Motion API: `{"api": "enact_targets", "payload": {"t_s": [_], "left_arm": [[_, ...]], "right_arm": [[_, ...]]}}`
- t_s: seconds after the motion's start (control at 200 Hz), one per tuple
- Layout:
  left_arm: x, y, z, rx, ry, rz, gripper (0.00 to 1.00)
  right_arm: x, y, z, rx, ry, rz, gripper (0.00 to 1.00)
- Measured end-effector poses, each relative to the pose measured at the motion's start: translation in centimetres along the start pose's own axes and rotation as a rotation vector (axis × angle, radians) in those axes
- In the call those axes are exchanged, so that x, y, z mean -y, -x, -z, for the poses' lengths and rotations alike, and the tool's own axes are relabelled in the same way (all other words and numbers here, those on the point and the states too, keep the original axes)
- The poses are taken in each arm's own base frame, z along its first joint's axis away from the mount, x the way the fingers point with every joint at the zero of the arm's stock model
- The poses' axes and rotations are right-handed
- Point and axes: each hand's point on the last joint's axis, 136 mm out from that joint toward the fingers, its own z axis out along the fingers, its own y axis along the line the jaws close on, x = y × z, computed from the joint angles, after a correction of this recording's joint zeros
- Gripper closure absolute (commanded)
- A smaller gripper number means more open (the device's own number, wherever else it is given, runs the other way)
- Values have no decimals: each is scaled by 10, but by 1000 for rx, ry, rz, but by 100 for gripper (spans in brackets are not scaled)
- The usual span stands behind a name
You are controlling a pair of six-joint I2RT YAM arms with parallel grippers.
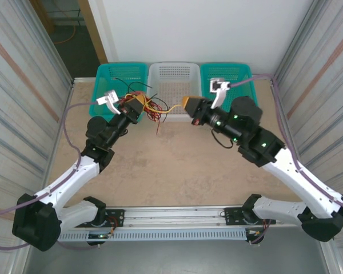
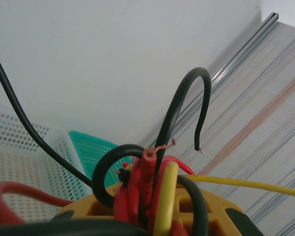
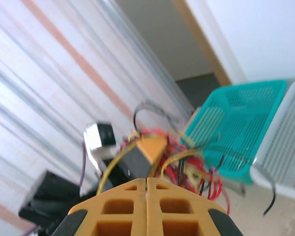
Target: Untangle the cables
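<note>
Speckled beige tabletop (image 1: 171,171), thin looping cables (image 1: 154,109) in left claw (image 1: 137,108)

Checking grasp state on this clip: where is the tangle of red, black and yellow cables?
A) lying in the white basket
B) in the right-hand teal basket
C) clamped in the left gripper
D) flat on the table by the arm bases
C: the cable tangle sits squeezed in the left gripper, its strands sprouting from between the jaws.

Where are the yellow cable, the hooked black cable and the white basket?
yellow cable (image 2: 246,183): left wrist view, straight stretch.
hooked black cable (image 2: 199,72): left wrist view, top of hook.
white basket (image 1: 174,65): top view, far rim.
</note>
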Motion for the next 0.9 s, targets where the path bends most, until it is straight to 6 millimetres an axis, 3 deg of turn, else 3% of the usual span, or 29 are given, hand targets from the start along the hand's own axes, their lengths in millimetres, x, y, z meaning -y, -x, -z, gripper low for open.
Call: {"api": "enact_targets", "payload": {"t_s": [0.215,0.401,0.626,0.782,0.897], "left_arm": [[6,-18,18,-61,-55,13,100],[32,-25,28,-127,-171,27,100],[53,-37,42,-212,-287,60,100],[46,-41,48,-236,-255,68,100],[37,-39,57,-206,-217,76,100]], "right_arm": [[35,58,15,85,-153,26,100],[92,92,25,129,-325,-4,100],[164,95,23,93,-478,-93,100],[211,98,37,88,-579,-176,100],[230,102,56,93,-602,-252,100]]}}
